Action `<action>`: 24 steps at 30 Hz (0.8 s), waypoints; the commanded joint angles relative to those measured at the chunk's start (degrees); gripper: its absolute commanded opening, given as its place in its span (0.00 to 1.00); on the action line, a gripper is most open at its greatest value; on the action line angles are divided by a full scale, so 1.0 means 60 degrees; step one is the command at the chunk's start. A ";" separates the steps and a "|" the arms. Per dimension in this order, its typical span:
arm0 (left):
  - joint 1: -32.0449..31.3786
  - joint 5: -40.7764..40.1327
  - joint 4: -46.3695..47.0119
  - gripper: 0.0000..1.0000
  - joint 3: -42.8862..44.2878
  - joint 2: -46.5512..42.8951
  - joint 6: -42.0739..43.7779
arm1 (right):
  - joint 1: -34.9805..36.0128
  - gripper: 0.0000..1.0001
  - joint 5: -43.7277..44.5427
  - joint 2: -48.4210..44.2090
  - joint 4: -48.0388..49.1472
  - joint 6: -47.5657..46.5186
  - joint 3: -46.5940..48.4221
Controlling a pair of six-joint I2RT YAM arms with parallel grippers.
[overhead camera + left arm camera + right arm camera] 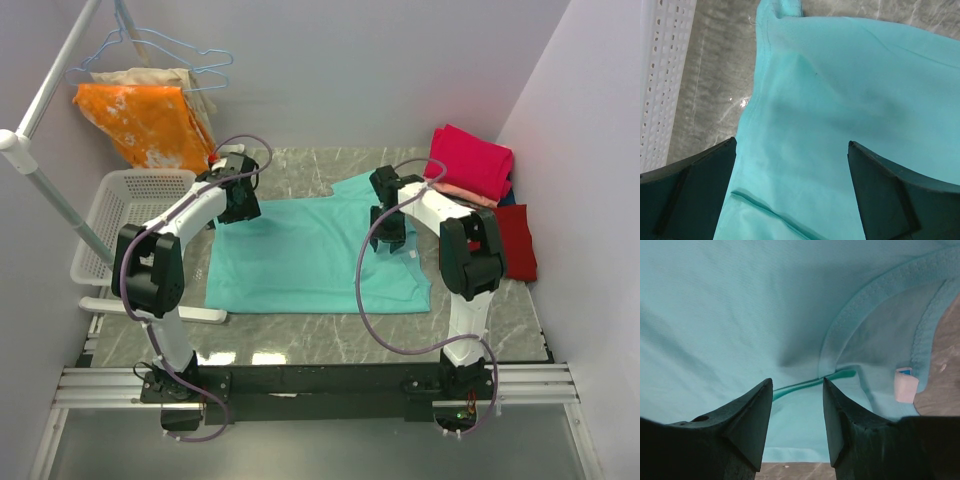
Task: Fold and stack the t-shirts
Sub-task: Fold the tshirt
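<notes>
Stack (pixel 470 160) beside the teal t-shirt (pixel 300 260) half hides its lower layers; we count four shirts. Left fingers (pixel 685 190) wide apart, right fingers (pixel 740 425) narrowly parted.

- Teal t-shirt (pixel 300 255): spread mostly flat, middle of table (pixel 330 335), collar toward the right.
- Magenta-pink t-shirt (pixel 472 160): folded, top of far-right pile.
- Salmon t-shirt (pixel 462 192): beneath it, only an edge showing.
- Dark blue t-shirt: lower in the pile, only an edge showing.
- Dark red t-shirt (pixel 517 240): flat, nearer side of pile.
</notes>
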 commanded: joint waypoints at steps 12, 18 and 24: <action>-0.0036 -0.0177 -0.0251 0.99 0.1963 0.1206 0.0048 | 0.0088 0.50 0.1277 -0.0421 -0.1546 0.0416 -0.1523; -0.0021 -0.0046 -0.0222 0.99 0.2535 0.2056 0.0062 | 0.0045 0.50 0.1745 -0.0553 -0.2088 0.0431 -0.2036; -0.0021 0.0408 -0.0339 0.98 0.3472 0.3257 0.0048 | -0.0351 0.50 0.2010 -0.0978 -0.2426 0.0402 -0.2387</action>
